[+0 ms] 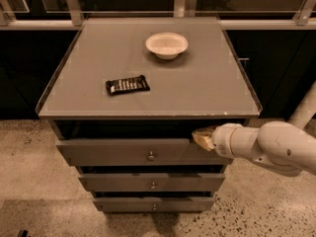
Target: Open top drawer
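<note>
Camera view: the gripper (202, 138) sits at the top drawer (123, 152) right upper rim, beneath the tabletop (207, 88) front edge; I cannot tell its state. A bowl (167, 45) and a snack bar (127, 85) lie on the tabletop above.

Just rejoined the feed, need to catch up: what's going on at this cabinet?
The robot's hand sits at the right end of the top drawer, at the upper edge of its front, not on the centre knob. The drawer looks partly pulled out, with a dark gap above its front. A bowl and a dark wrapped bar lie on the cabinet top.
</note>
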Available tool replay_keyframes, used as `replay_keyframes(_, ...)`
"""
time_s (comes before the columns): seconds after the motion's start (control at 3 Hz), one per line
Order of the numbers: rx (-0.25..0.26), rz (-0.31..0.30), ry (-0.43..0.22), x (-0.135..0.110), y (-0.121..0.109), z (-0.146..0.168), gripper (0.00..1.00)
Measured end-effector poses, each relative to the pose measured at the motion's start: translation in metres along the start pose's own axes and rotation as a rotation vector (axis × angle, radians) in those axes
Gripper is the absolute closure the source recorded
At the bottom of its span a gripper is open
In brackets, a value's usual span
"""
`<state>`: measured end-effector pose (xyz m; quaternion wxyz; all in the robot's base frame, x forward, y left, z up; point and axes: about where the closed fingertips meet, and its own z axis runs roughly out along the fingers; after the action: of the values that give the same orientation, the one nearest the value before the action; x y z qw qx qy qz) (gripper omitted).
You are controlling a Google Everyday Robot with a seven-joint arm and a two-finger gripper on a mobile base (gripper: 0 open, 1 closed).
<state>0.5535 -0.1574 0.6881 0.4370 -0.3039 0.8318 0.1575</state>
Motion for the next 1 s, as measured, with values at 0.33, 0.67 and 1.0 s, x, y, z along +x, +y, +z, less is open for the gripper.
replay_keyframes(0.33,0.006,0.015,-0.007,-0.001,-0.004,0.007,1.00)
replay_keyframes(0.67,0.030,0.070,-0.033,0.001,-0.013,0.032,1.00)
replay_keyframes(1.0,0.033,0.074,-0.033,0.000,-0.014,0.032,1.00)
